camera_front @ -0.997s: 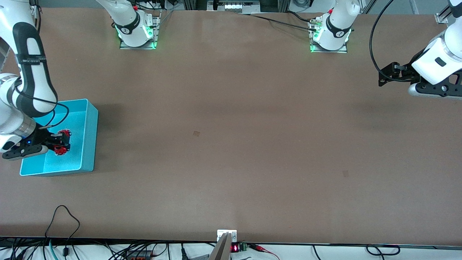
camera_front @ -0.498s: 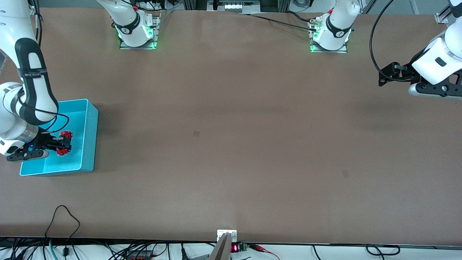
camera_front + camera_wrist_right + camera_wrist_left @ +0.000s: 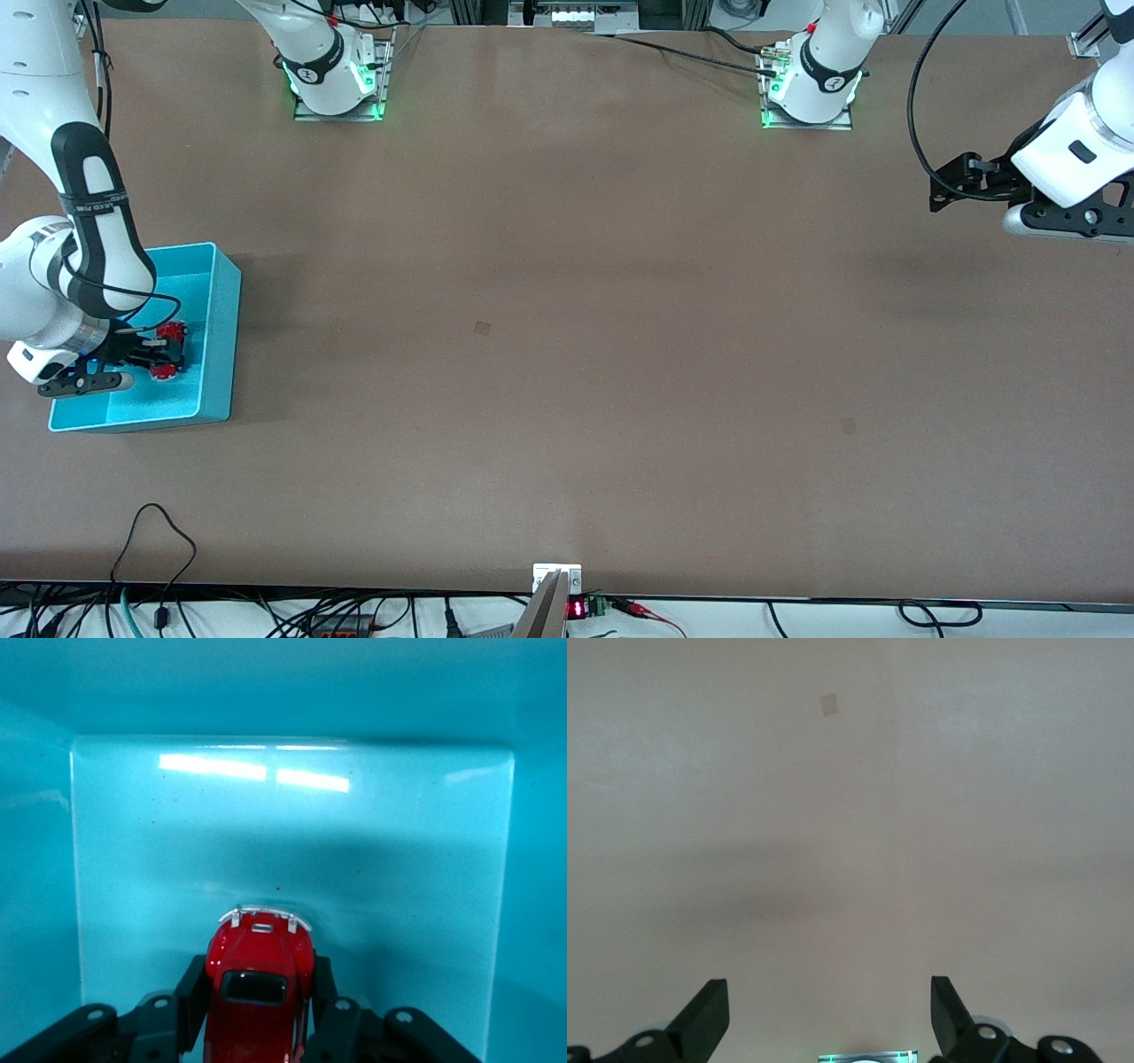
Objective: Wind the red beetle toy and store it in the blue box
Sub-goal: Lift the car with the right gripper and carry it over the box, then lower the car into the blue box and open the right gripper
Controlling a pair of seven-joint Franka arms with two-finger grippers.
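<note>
The red beetle toy (image 3: 168, 350) (image 3: 259, 979) is a small glossy red car with a silvery bumper, held inside the blue box (image 3: 221, 346) just above its floor. My right gripper (image 3: 166, 353) (image 3: 259, 988) is shut on the toy, one black finger on each side of its body. The box's cyan walls (image 3: 292, 691) fill the right wrist view. My left gripper (image 3: 943, 186) (image 3: 829, 1010) waits open over bare table at the left arm's end, with nothing between its fingers.
The blue box sits at the right arm's end of the brown table (image 3: 567, 354). Both arm bases (image 3: 337, 80) (image 3: 811, 89) stand along the table's top edge in the front view. Cables (image 3: 159, 532) lie at the edge nearest the front camera.
My right gripper has carried the toy a little toward the box wall that faces the table's middle, and the right arm has swung with it. The left arm has not moved.
</note>
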